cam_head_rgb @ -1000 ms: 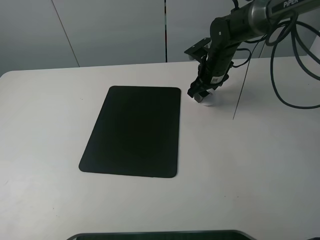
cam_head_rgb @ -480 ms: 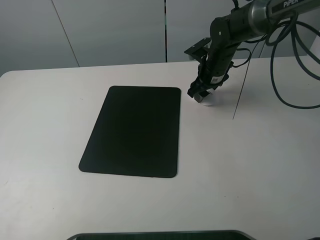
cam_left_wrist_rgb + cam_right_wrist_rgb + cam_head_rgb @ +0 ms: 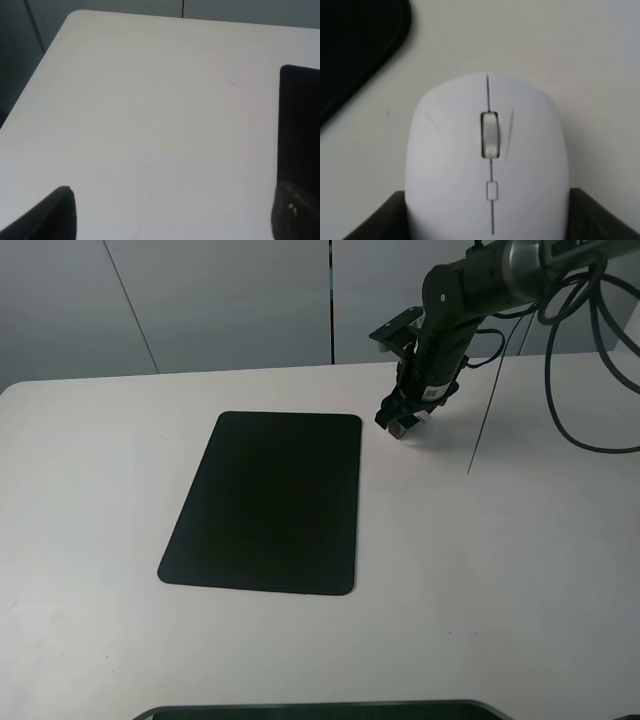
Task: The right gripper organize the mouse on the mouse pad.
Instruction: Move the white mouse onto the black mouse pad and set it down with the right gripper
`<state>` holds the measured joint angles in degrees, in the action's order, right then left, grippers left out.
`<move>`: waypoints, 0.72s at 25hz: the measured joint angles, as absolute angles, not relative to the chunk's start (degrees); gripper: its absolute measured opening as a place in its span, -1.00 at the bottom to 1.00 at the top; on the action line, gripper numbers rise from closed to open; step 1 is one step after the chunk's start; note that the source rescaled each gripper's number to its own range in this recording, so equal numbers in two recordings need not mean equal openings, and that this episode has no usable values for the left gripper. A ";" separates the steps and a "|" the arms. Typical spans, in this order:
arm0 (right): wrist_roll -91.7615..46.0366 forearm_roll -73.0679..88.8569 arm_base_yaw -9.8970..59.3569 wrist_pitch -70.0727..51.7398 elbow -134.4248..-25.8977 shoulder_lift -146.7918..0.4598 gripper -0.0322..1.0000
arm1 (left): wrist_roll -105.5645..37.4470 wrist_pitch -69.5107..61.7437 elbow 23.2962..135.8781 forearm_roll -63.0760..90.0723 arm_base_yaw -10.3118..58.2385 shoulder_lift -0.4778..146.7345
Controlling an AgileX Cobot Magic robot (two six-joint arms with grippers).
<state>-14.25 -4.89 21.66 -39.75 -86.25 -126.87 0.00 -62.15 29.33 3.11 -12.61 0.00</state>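
My right gripper is shut on the white mouse, just right of the far right corner of the black mouse pad. In the exterior high view the mouse is mostly hidden by the fingers and seems lifted slightly off the table. In the right wrist view the mouse fills the middle, with its grey scroll wheel showing and a black finger on each side. The pad's rounded corner lies beside it. My left gripper is open over bare table, with the pad's edge nearby.
The white table stretches around the pad. Black cables hang from the right arm at the far right, and a thin dark line runs down beside the gripper. A dark edge shows at the table's front.
My right gripper has moved a little up with the mouse in it. The white of the mouse that showed below the fingers is now mostly hidden.
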 joint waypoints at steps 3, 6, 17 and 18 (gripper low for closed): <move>-14.13 -4.89 21.66 -41.69 -87.23 -125.84 -0.94 | 0.00 -62.15 29.33 3.11 -12.61 0.00; -14.23 -4.81 21.66 -44.31 -89.05 -124.54 -0.94 | 0.00 -62.15 29.33 3.11 -12.61 0.00; -15.93 -2.20 24.85 -48.53 -93.99 -121.91 -0.94 | 0.00 -62.06 29.33 3.11 -12.61 0.00; -16.44 -1.76 25.60 -48.77 -94.27 -121.91 -0.94 | 0.00 -62.06 29.33 3.11 -12.61 0.00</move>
